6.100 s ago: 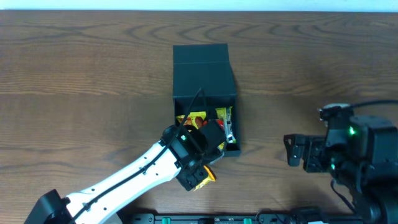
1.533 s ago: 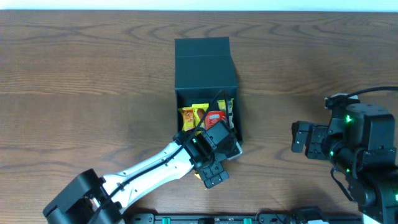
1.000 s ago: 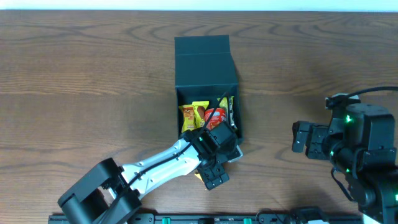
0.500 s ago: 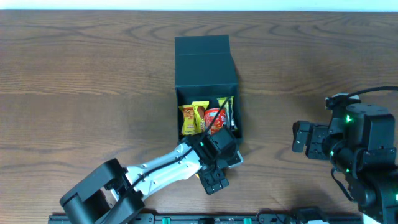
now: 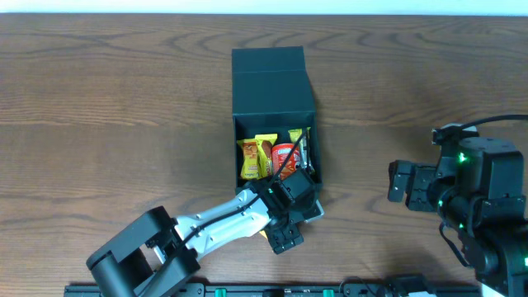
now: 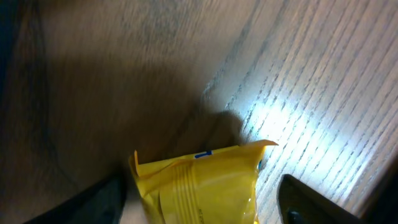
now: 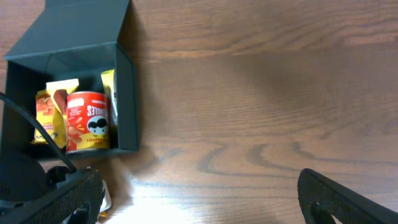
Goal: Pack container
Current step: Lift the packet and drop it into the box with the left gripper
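Now, left arm (image 5: 223, 223): I see it reaching from the table's (image 5: 99, 99) near edge, left gripper (image 6: 205, 199) spread astride a yellow foil packet (image 6: 199, 180).
Right gripper (image 5: 391, 186): spread wide, right edge.
Dark teal-green rigid container (image 5: 272, 91): mid-table, flap open.

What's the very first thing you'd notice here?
The dark green box in the middle of the table, lid open, with a bright red can and yellow snack packets inside. Just in front of it, the left gripper stands open, one finger each side of another yellow packet.
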Controlling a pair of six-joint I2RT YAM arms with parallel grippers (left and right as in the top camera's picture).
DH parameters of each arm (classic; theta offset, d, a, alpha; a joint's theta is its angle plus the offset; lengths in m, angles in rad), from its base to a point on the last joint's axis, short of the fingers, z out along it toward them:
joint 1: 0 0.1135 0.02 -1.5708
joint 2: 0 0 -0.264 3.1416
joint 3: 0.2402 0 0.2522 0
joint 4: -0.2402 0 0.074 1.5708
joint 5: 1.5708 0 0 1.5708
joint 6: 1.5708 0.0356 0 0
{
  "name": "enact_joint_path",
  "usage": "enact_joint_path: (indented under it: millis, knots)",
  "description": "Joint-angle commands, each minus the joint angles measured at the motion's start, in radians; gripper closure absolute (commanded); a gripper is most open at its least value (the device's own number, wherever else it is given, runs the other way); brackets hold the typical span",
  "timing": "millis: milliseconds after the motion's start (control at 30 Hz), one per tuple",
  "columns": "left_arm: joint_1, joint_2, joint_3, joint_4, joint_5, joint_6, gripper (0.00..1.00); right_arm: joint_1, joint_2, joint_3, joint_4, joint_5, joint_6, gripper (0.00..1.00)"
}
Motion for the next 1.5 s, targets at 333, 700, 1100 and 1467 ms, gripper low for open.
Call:
enact_joint_path:
  millis: [333,700,1100,1467]
  knots:
    - [-0.003,0.032,-0.011,-0.006,-0.092,0.003,0.38,0.004,-0.003,0.007,-0.001,0.034,-0.008,0.01]
    - [-0.003,0.032,-0.011,-0.005,-0.163,0.003,0.48,0.004,-0.003,0.007,-0.001,0.038,-0.008,0.01]
    - [-0.003,0.023,0.025,-0.019,-0.157,0.002,0.54,0.004,-0.003,0.007,0.0,0.038,-0.008,0.01]
    - [-0.003,0.009,0.082,-0.048,-0.155,-0.006,0.58,0.004,-0.002,0.007,0.0,0.038,-0.008,0.01]
